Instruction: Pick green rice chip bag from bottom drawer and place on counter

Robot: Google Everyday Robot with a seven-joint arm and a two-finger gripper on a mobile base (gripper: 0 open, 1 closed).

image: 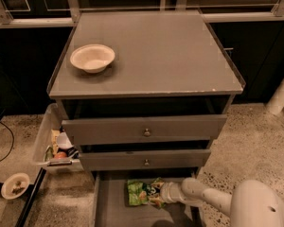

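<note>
Landmark: the drawer cabinet (144, 145).

- Green rice chip bag (142, 193) lies flat, printed face up, on the floor of the bottom drawer (111, 211), which is pulled out at the cabinet's foot. The bag sits near the drawer's back, just under the cabinet's lower knobbed drawer (180, 159).
- Its long axis runs left to right, parallel to the cabinet front. Its right end points at the gripper (164, 193).
- Gripper is in the bottom drawer, touching the bag's right end. The white arm (206, 197) comes in from the cabinet's front right. The gripper has just closed on the bag.
- Counter (165, 51), the cabinet's top, holds one pale bowl (92, 57) at its left. The bowl looks empty.
- Clear bin (41, 141) against the cabinet's left side holds mixed small items.
- Small dish (15, 185) sits on the floor left of the cabinet, something brown inside.
</note>
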